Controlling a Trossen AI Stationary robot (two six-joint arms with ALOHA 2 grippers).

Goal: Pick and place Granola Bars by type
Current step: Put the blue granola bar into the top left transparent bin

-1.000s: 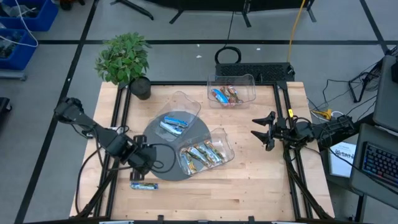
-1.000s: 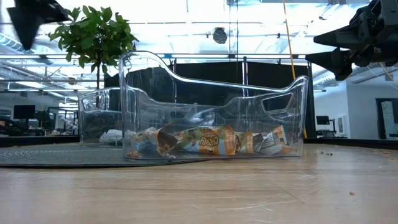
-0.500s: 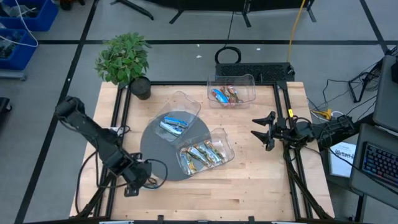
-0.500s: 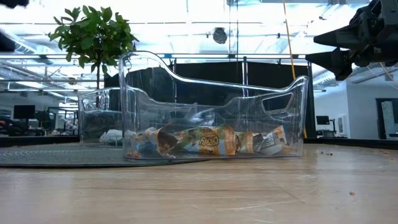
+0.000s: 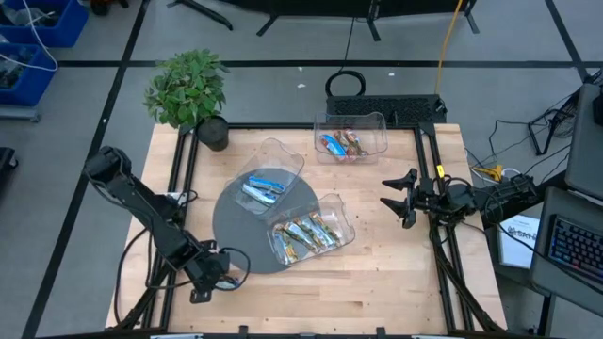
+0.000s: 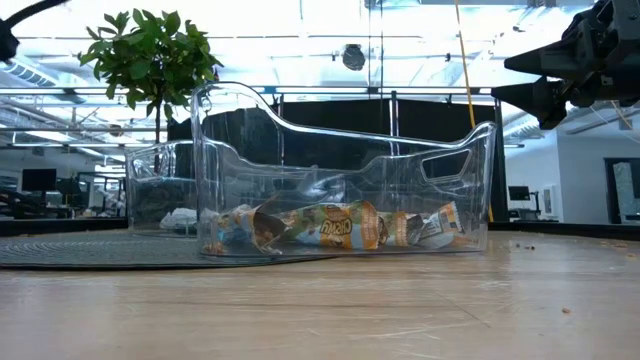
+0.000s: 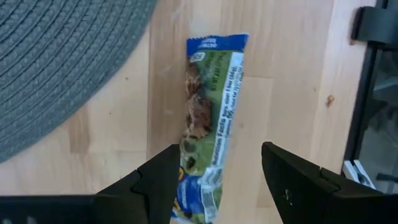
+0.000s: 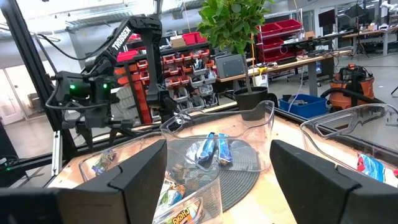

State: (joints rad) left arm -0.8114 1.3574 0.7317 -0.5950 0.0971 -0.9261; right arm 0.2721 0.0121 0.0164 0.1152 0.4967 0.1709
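One loose granola bar (image 7: 211, 106), its wrapper blue at the ends with green and brown between, lies flat on the wood by the edge of the grey round mat (image 7: 56, 68). My left gripper (image 7: 217, 155) is open above the bar's near end, one finger on each side, touching nothing; in the high view the left gripper (image 5: 209, 279) hides part of the bar. Blue bars (image 5: 262, 187), tan-gold bars (image 5: 306, 234) and reddish multicolour bars (image 5: 341, 144) lie in three clear bins. My right gripper (image 5: 397, 198) waits open above the table's right side.
Two clear bins (image 5: 283, 160) (image 5: 334, 217) sit on or by the mat (image 5: 231, 212); the third bin (image 5: 377, 127) stands near the far edge. A potted plant (image 5: 188, 89) fills the far left corner. Dark rails (image 5: 179, 179) run along the table's sides.
My left gripper has moved from over the mat's near left part toward the table's near edge and now stands over the loose bar, which showed bare in the high view a second ago. The bar has stayed where it was. The right arm has kept still.
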